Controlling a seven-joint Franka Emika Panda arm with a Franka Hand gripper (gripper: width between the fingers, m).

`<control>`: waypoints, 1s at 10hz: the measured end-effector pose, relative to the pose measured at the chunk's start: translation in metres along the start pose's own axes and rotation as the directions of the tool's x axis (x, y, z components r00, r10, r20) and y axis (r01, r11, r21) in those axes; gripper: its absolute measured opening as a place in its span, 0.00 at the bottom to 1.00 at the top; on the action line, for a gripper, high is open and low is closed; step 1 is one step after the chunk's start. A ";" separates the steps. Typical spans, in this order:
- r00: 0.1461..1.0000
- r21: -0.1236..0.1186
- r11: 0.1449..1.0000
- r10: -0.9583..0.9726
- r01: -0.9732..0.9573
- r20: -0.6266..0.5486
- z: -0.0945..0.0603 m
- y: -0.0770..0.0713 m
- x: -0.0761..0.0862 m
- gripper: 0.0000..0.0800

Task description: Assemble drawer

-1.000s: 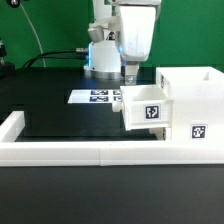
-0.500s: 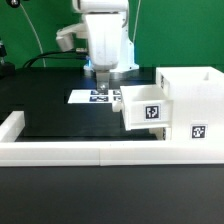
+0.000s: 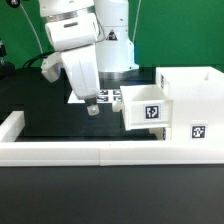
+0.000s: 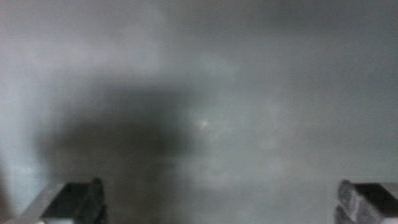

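1. The drawer (image 3: 172, 108) is being shown at the exterior view's right as a smooth white plastic unit: a tall box housing (image 3: 195, 100) with an open top compartment, and a small boxy tray (image 3: 147, 108) projecting from its side toward the exterior view's left.
2. Square black-and-white tags are being displayed on the tray's face and on the housing's lower front.
3. The unit is being carried by a matte black desk (image 3: 50, 112), which is being bordered along its near edge by a long low white wall (image 3: 80, 153).
4. The marker board (image 3: 98, 97), thin and flat, is being partly hidden behind the arm.
5. The white arm is being held tilted, with the end effector (image 3: 92, 106) pointing down and hanging above the desk just beside the tray, apart from it.
6. In the blurred wrist view, the fingertips (image 4: 79, 201) are being seen spread wide with nothing between them.
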State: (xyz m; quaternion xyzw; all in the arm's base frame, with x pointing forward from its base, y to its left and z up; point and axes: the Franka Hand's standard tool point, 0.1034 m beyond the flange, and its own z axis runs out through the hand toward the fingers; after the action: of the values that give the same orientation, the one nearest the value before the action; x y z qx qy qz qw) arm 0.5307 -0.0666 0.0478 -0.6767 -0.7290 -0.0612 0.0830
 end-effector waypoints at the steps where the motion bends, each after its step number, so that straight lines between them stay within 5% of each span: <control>1: 1.000 0.000 1.000 0.004 -0.004 -0.001 0.001 0.002 0.008 0.81; 10: 0.993 0.012 0.993 0.114 -0.114 -0.032 0.009 0.012 0.065 0.81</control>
State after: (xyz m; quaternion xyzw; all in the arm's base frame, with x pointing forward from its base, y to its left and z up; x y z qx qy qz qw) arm 0.5382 -0.0003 0.0516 -0.7158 -0.6879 -0.0638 0.1015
